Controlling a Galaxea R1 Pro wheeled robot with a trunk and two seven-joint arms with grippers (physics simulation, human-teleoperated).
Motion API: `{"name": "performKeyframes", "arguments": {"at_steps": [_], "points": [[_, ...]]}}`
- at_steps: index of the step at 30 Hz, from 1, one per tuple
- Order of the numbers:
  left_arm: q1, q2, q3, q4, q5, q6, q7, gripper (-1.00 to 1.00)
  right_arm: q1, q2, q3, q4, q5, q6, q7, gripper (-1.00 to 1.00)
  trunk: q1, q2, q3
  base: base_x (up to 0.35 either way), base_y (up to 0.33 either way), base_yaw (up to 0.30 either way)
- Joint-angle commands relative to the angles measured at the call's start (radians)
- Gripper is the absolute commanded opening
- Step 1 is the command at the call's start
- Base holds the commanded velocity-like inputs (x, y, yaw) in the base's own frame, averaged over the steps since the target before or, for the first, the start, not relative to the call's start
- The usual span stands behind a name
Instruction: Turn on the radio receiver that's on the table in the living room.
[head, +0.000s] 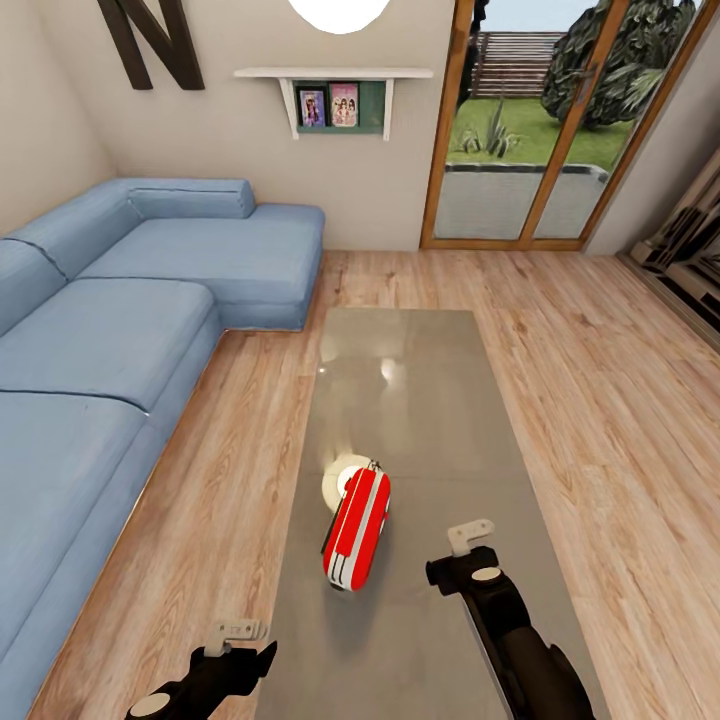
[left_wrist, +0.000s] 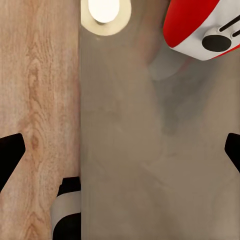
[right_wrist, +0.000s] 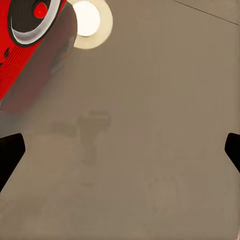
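The red radio receiver (head: 357, 528) lies lengthwise on the near half of the grey coffee table (head: 420, 400), its white end face toward me. My left gripper (head: 240, 632) hovers at the table's near left edge, short of the radio and to its left. To the radio's right, over the tabletop, hangs my right gripper (head: 470, 538). In the left wrist view the radio (left_wrist: 200, 25) sits ahead of the widely spread dark fingers (left_wrist: 10, 155). The right wrist view shows the radio (right_wrist: 25, 45) off to one side, with the fingers (right_wrist: 10, 155) just as wide apart. Both grippers are open and hold nothing.
A blue sectional sofa (head: 120, 330) runs along the table's left side, with a strip of wood floor (head: 230, 450) between them. Wood-framed glass doors (head: 520, 150) stand at the back right. On the beige wall hang a dark letter N (head: 150, 40) and a shelf (head: 340, 95).
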Motion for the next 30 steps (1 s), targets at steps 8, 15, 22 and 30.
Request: {"name": "performKeyframes", "arguments": {"at_steps": [8, 15, 22, 30], "points": [[0.0, 0.0, 0.0, 0.0, 0.0, 0.0, 0.0, 1.0, 0.0, 0.0, 0.0, -0.001, 0.0, 0.001, 0.0, 1.0, 0.0, 0.0, 0.0, 0.0, 0.0, 0.0], [0.0, 0.0, 0.0, 0.0, 0.0, 0.0, 0.0, 1.0, 0.0, 0.0, 0.0, -0.001, 0.0, 0.0, 0.0, 1.0, 0.0, 0.0, 0.0, 0.0, 0.0, 0.089], [0.0, 0.0, 0.0, 0.0, 0.0, 0.0, 0.0, 1.0, 0.0, 0.0, 0.0, -0.001, 0.0, 0.0, 0.0, 1.0, 0.0, 0.0, 0.0, 0.0, 0.0, 0.163], [0.0, 0.0, 0.0, 0.001, 0.0, 0.0, 0.0, 1.0, 0.0, 0.0, 0.0, -0.001, 0.0, 0.0, 0.0, 1.0, 0.0, 0.0, 0.0, 0.0, 0.0, 0.007]]}}
